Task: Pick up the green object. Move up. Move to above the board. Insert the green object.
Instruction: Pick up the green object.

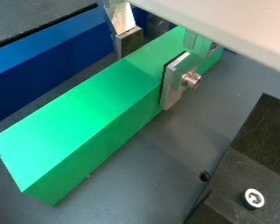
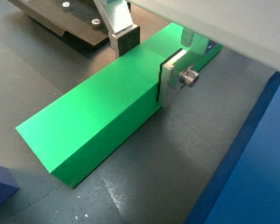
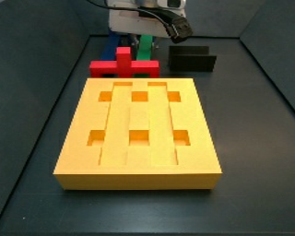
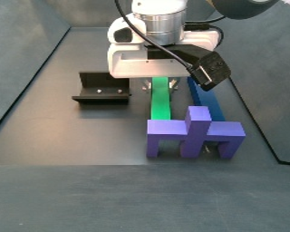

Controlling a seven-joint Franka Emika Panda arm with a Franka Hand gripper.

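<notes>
The green object [image 1: 84, 131] is a long bright-green bar lying flat on the dark floor, seen in both wrist views [image 2: 95, 122] and in both side views [image 3: 147, 48] [image 4: 162, 100]. My gripper [image 1: 149, 61] straddles the middle of it. One silver finger [image 1: 175, 80] lies flush against the bar's side and the other finger's dark pad [image 1: 125, 39] stands at the opposite edge, so the gripper looks shut on the bar. The yellow-orange board [image 3: 137, 171], with grooves and square pockets, lies nearer the camera than the gripper [image 3: 144, 35]. The board is out of view in the side view that shows the gripper [image 4: 162, 83] from the opposite end.
A blue block [image 1: 49, 61] lies alongside the bar [image 2: 254, 166] [image 4: 206, 95]. The red cross-shaped block [image 3: 123, 64] sits between the bar and the board; the purple block in a side view [image 4: 190, 131] is a separate one. The black fixture [image 3: 194, 60] stands on the bar's other side [image 1: 254, 175] [image 4: 101, 89].
</notes>
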